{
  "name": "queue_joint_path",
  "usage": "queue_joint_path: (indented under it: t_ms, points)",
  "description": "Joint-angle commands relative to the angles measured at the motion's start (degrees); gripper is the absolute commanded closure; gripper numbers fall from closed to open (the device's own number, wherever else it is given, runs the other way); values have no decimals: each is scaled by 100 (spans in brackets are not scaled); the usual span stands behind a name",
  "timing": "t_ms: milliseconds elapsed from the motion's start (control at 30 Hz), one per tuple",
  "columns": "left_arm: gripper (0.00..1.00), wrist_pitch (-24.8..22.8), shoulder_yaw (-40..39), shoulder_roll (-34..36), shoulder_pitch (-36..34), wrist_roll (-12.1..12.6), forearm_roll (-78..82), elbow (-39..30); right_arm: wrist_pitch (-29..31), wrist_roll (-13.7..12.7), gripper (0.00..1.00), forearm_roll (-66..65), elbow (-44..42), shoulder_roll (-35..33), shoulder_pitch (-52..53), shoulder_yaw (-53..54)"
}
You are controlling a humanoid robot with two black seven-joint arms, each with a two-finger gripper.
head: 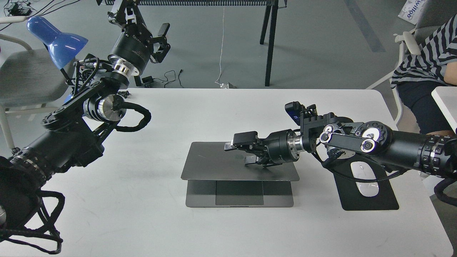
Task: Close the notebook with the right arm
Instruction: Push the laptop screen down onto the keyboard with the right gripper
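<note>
From my head camera I see the notebook (228, 167) lying near the middle of the white table (142, 214), its lid tilted far down over the base so that only the front strip with the trackpad (239, 192) shows beneath the lid's edge. The lid is not flat yet; a gap remains at the front.

My right arm (392, 146) reaches in from the right edge, stretched low across the table, with its small blue module (293, 110) sitting above the wrist. The right gripper (237, 151) is over the back of the lid, its fingers spread apart, one upper finger (242, 139) pointing left and a lower one (253, 161) against or just above the metal surface; from this angle I cannot tell for sure whether it is touching. It grips nothing.

Just right of the notebook lies a black mouse pad (371, 200) with a white mouse (365, 178) on it, partly under my right forearm.

My left arm (71, 135) is bent upward at the left side, well apart from the notebook. The left gripper (162, 41) is raised past the table's far edge, its fingers apart and empty. A blue lamp (57, 39) stands beside that arm.
</note>
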Motion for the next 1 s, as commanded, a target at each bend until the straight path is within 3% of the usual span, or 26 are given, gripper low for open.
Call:
queue_joint_path:
  t_ms: [0, 433, 967]
  points:
    - [0, 0, 1, 0, -8, 0, 0, 0, 0, -14, 0, -179, 21, 3, -63, -101]
    - [0, 0, 1, 0, 1, 0, 0, 0, -202, -49, 0, -276, 4, 126, -256, -620]
    - [0, 0, -8, 0, 1, 0, 0, 8, -159, -40, 0, -223, 381, -67, 121, -251]
